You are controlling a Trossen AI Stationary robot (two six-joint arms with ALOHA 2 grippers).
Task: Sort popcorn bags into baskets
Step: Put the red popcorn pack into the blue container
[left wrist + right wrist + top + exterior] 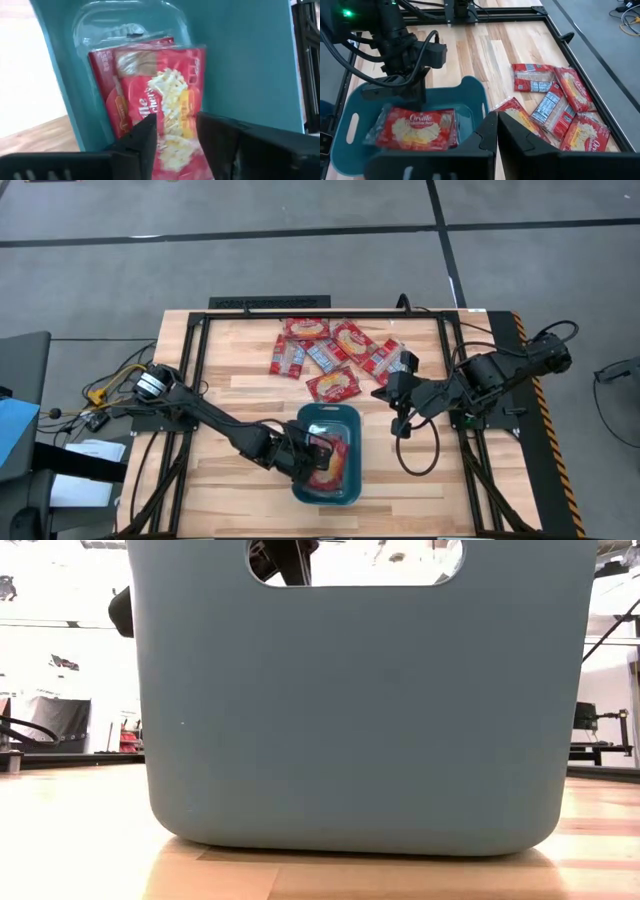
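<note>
Over basket (328,492) | left pincer (174,131) apart above popcorn bag (170,95) | right pincer (497,131) together, bags part hidden

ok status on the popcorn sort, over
Left tool inside the basket, fingers parted around a popcorn bag. Right tool shut, empty, near the loose bags. Nothing in the way.

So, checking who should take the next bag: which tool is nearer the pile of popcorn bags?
Right. The right tool is beside the pile; the left tool is over the basket.
</note>
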